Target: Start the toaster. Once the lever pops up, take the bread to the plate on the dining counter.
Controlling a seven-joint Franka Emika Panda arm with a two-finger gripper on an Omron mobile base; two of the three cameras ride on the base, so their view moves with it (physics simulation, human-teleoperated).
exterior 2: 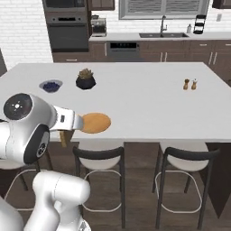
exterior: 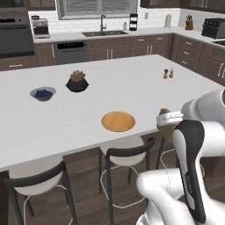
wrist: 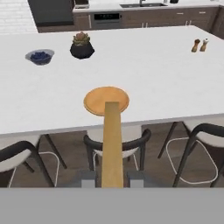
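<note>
Orange plate [wrist: 106, 99] lies straight ahead along the bread's [wrist: 112, 144] long axis, which our end effector [wrist: 112, 178] clamps edge-on short of the bench [wrist: 144, 74].

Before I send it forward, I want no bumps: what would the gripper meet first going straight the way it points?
Probably the plate on the dining counter: the gripper holds the bread edge-on, aimed at it. Depth is unclear, so the counter's near edge might come first.

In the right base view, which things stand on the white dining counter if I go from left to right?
Bowl of blueberries → potted plant → plate → two shakers.
</note>
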